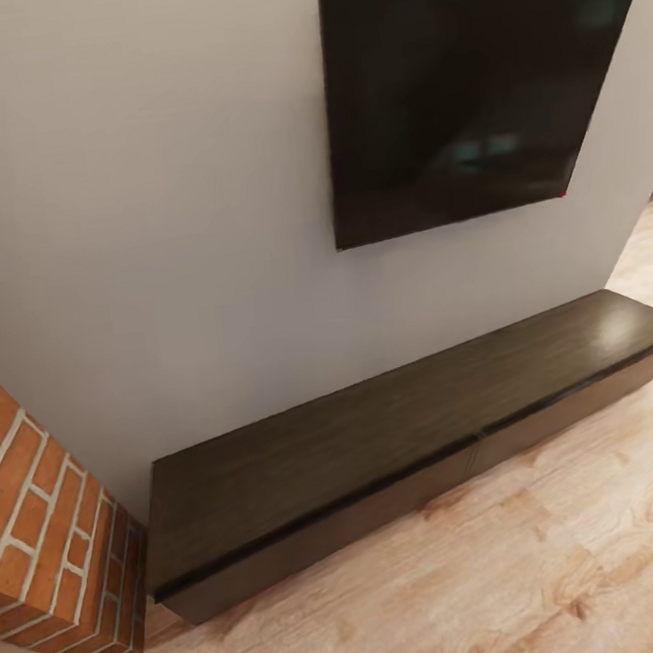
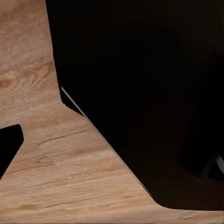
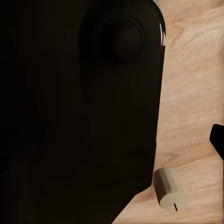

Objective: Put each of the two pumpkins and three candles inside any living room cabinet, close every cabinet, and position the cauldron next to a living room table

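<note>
Cabinet (image 1: 380, 452) stands closed against the wall below the television (image 1: 464, 101). One candle (image 3: 171, 188) stands on the wood floor (image 3: 196, 93). Gripper states cannot be determined.

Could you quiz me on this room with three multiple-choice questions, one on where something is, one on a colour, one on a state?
1. Where is the TV?
A. on the wall above the cabinet
B. on the floor
C. on the brick

2. What colour is the brickwork?
A. grey
B. orange-red
C. white

3. How is the candle?
A. standing upright on the cabinet
B. inside a drawer
C. standing upright on the wood floor

Answers: 1 A, it hangs over the long unit. 2 B, orange-red with pale mortar. 3 C, its wick end faces up.
</note>
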Robot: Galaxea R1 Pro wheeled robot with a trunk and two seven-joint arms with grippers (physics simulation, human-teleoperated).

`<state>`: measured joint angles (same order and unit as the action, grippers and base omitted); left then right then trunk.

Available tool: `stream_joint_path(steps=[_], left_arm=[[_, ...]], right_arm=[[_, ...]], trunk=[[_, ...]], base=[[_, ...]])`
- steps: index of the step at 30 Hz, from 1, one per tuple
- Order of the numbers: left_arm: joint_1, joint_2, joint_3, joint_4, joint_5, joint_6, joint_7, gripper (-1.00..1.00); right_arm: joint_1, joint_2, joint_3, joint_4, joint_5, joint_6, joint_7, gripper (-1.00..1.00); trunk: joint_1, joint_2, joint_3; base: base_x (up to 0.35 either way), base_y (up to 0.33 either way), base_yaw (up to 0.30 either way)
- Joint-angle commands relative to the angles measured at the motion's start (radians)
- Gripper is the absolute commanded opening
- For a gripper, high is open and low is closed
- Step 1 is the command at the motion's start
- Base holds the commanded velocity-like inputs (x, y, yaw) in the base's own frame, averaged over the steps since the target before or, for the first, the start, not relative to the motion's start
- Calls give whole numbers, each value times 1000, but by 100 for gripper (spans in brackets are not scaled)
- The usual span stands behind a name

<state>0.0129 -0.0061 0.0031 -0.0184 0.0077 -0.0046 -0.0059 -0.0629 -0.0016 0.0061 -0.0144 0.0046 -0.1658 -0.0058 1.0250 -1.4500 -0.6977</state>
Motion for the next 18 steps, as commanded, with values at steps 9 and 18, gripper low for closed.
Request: stream_joint_path(steps=[9,18], left_arm=[[0,1,0,0,0,0,0,100],[0,0,0,0,-1,0,0,100]], right_arm=[[0,-4,1,0,1,1,1,100],[0,-5,2,-1,2,2,0,100]], trunk=[[0,0,0],[0,0,0]], base=[[133,-58,39],[105,-34,1]])
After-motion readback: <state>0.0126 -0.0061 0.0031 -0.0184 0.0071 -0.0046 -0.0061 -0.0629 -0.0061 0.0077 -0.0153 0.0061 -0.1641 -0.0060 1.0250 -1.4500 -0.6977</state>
